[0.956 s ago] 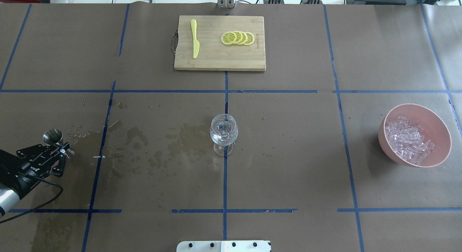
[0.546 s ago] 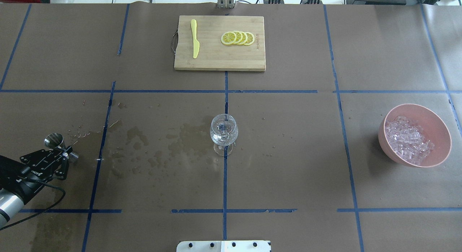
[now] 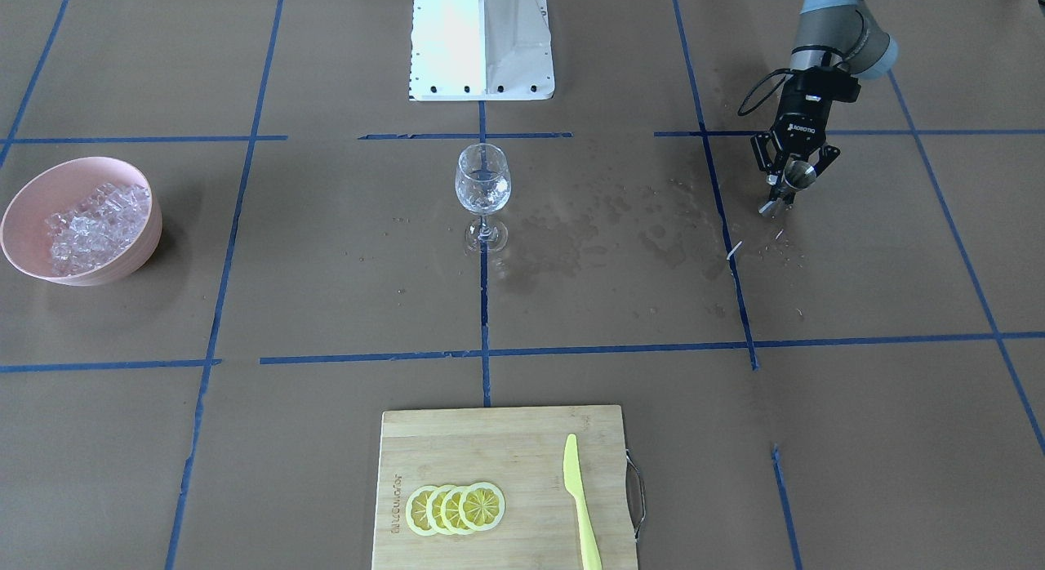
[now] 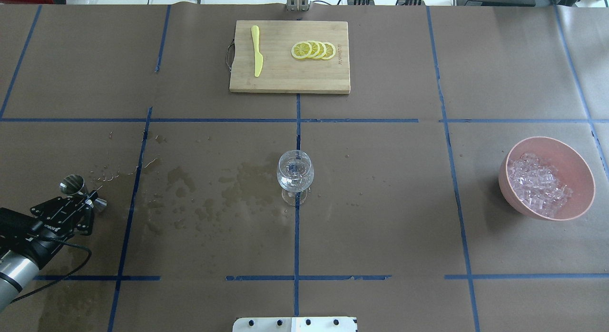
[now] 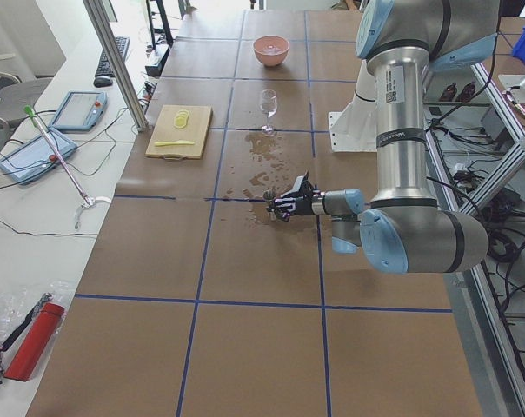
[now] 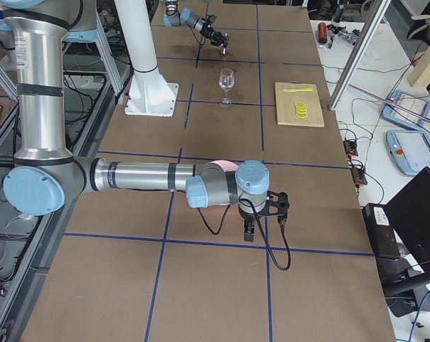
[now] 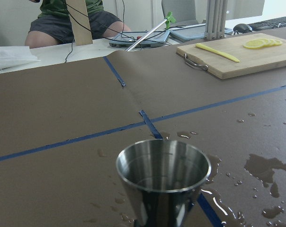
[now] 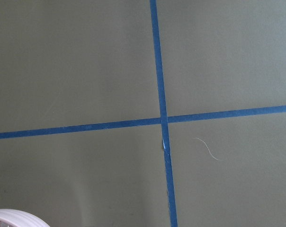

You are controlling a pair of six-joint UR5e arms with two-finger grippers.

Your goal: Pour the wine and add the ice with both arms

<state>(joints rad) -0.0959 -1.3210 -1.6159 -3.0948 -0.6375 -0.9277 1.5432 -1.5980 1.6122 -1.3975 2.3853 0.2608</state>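
A steel jigger stands upright, clamped in the left hand over the worktop's left end. Clear ice cubes lie heaped in a pink bowl.

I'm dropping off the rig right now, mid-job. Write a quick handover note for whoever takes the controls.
Left hand: shut on the jigger, held upright at the far left of the table.
Right hand: beyond the pink bowl, facing down at the table; wide open.
Wine glass: upright at centre, no ice inside; wine too faint to confirm. Wet patches beside it.
Ice: in the bowl.
Left to do: check the pour, then ice into the glass.
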